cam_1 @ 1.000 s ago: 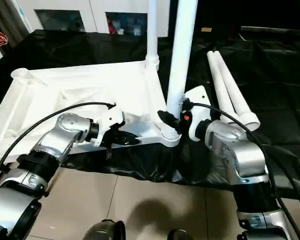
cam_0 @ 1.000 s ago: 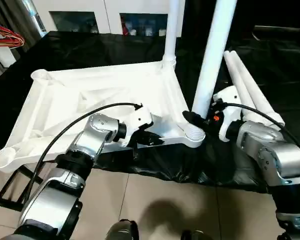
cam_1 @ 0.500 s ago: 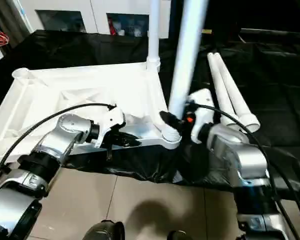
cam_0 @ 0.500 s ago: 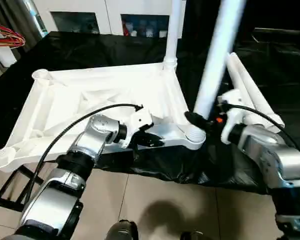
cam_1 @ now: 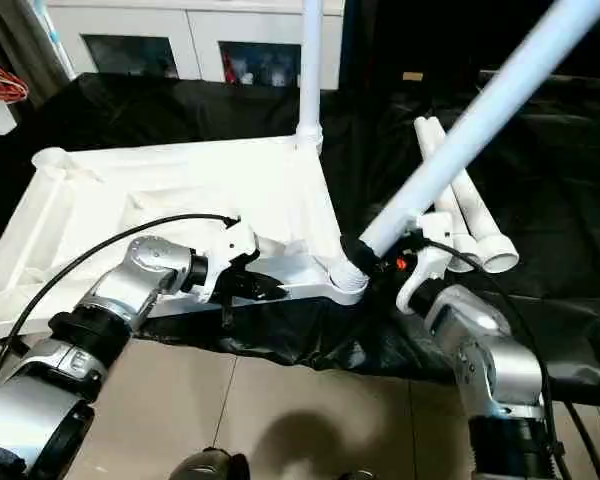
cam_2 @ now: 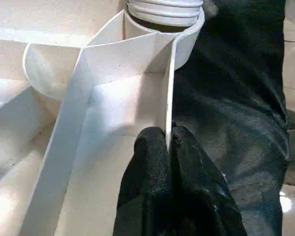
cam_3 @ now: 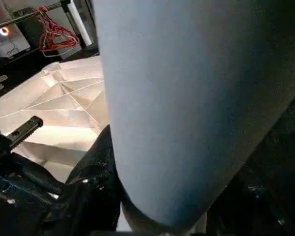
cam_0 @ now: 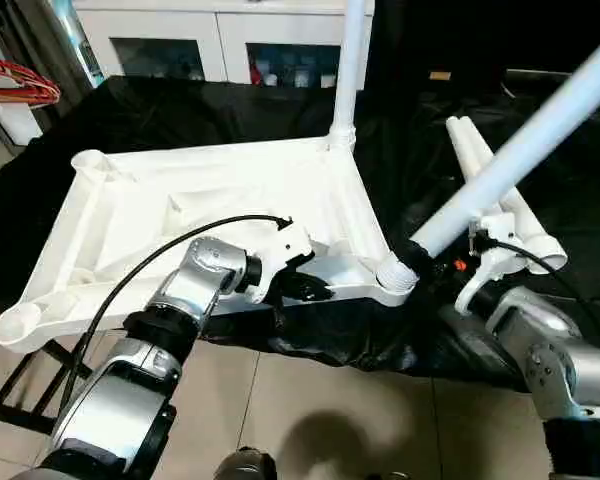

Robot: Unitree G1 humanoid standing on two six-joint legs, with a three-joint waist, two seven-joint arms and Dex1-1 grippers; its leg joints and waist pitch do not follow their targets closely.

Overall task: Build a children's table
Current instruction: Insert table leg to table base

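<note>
A: Table top (cam_0: 210, 205) lies ribbed side up on the black-draped worktop (cam_0: 160, 110), near edge hanging toward the robot. One leg (cam_0: 346, 70) already stands upright in the far right corner socket. A second leg (cam_0: 520, 150) has its threaded end at the near right corner socket (cam_0: 395, 278) but leans hard away to the right, not seated straight.

B: Grippers?

A: Left gripper (cam_2: 168, 147) is pinched tight on a thin vertical rib of the top, just beside that near right socket. Right gripper (cam_1: 372, 258) is wrapped around the leaning leg right above the socket, holding it.

B: Handling?

A: Looks like hollow moulded plastic, so light, stiff, smooth. My guess is the leg's round tapered surface is slippery and would spin in the gripper if twisted carelessly. The top is big and light, would likely skate on the cloth unless braced, which the rib pinch does. Rib is thin, so it may flex or crack under side load.

B: Best hold?

A: Leg low, close to the socket, for control of the tilt; a high hold gives leverage but wobble. Top by a rib or rim near the socket being worked.

B: Anything else around?

A: Two spare legs (cam_0: 490, 180) lie on the worktop to the right of the top, side by side. White cabinet (cam_0: 220, 40) behind the top.
</note>
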